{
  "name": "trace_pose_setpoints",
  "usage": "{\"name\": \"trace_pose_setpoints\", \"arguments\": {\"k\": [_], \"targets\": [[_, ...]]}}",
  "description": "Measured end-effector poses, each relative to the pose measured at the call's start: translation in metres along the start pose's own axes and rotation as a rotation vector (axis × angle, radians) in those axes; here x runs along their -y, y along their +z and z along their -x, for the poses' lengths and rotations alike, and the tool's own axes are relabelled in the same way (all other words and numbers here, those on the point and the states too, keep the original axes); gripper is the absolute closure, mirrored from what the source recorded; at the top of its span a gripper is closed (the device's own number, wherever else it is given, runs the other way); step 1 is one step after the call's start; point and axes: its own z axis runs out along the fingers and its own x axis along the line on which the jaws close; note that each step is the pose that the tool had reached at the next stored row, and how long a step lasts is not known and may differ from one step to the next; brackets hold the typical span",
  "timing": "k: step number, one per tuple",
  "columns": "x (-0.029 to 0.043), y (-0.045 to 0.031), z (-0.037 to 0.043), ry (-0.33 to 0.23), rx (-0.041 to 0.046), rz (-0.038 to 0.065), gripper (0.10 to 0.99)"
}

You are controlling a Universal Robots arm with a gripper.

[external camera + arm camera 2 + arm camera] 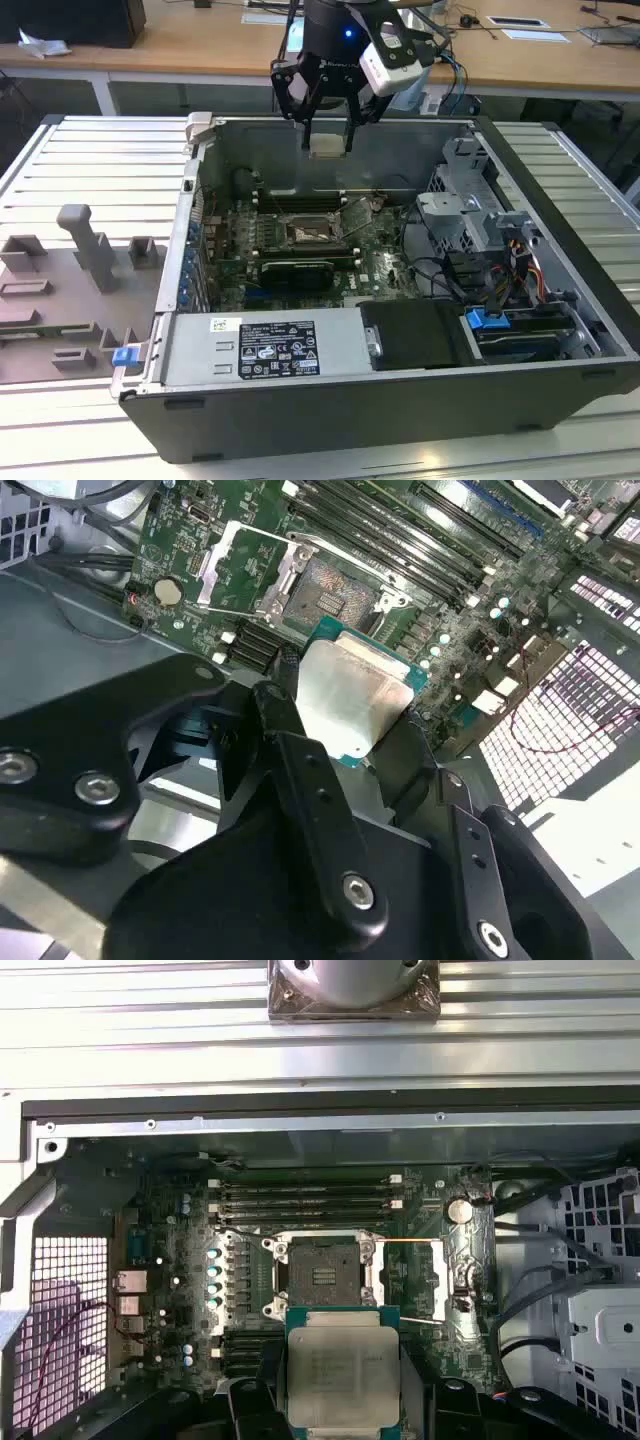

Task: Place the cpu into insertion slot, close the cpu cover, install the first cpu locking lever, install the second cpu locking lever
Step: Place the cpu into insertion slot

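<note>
My gripper (327, 143) hangs above the open computer case, shut on the cpu (327, 146), a flat square chip with a silvery-grey top. Both wrist views show the cpu (350, 700) (343, 1375) held level between the black fingers (285, 695). Below it, in the middle of the green motherboard (170, 1290), the insertion slot (322, 1275) (325, 585) (312, 235) lies open and empty. The cpu cover (412, 1278) (235, 565), a thin metal frame, is swung open to one side of the slot. The cpu is well above the slot and touches nothing else.
A silver power supply (265, 350) fills the case's near side. A grey drive cage (470, 200) and cables (450, 270) sit at the exterior view's right. Long black memory slots (300, 1195) run beside the slot. Grey fixtures (90, 250) stand outside the case at the exterior view's left.
</note>
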Motion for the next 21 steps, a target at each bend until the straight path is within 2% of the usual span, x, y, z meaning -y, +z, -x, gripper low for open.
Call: {"name": "trace_pose_setpoints", "arguments": {"k": [21], "targets": [[0.0000,0.0000,0.0000,0.135,0.0121,0.003,0.545]]}}
